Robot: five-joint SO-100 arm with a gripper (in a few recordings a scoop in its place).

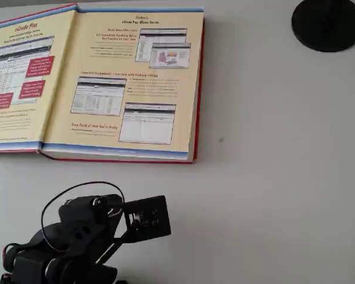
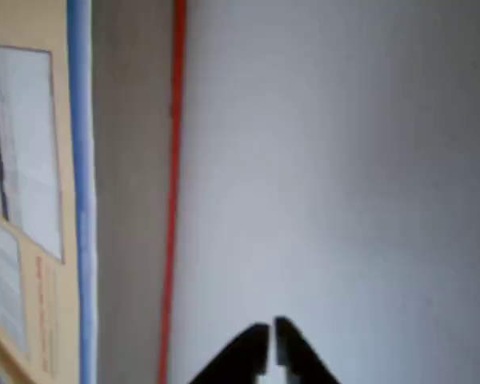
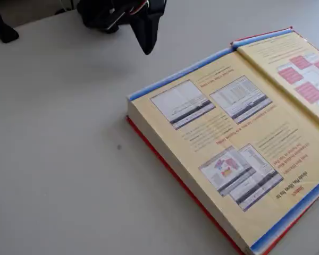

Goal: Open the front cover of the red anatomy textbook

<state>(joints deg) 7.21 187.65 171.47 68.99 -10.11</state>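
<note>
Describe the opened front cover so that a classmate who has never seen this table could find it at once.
On the pale table lies the open textbook. In the overhead view the front cover is its left leaf, lying flat. Unlike the facing page with grey screenshots, its cream-yellow inner side carries red boxes.

Pale grey worktop (image 1: 272, 177); carrying the red anatomy textbook (image 1: 130, 89) lying open, flat; black round disc (image 1: 328, 23) well apart.
</note>
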